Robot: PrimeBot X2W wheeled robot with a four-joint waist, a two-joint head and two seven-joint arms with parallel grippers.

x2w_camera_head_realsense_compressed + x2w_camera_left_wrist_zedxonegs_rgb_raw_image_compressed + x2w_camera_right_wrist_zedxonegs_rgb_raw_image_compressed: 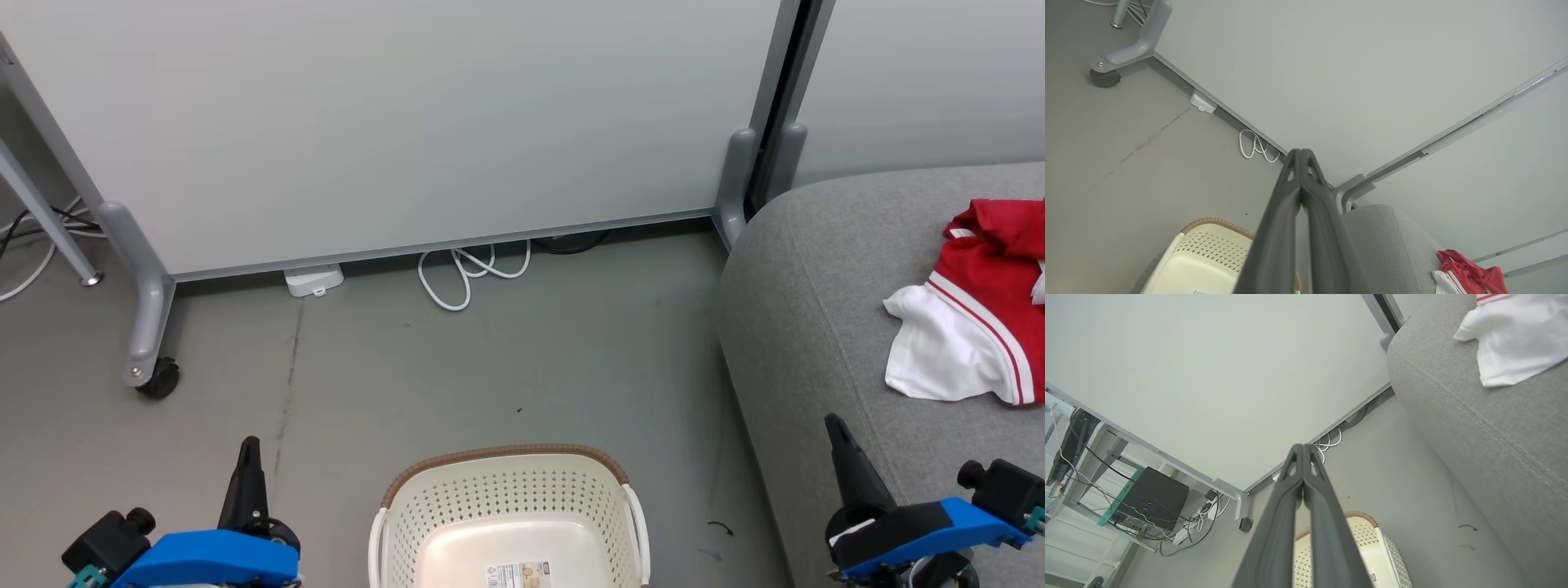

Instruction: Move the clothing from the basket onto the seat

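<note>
while apart, clothing (971, 318) beyond right gripper (833, 425)

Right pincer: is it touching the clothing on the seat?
Apart. The head view shows bare seat between the right pincer and the clothing.

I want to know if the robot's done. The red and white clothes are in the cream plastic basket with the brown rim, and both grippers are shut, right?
No. The head view shows the red and white fabric clothing lying on the grey upholstered seat, not in the cream plastic basket. The left gripper and right gripper are shut.
</note>
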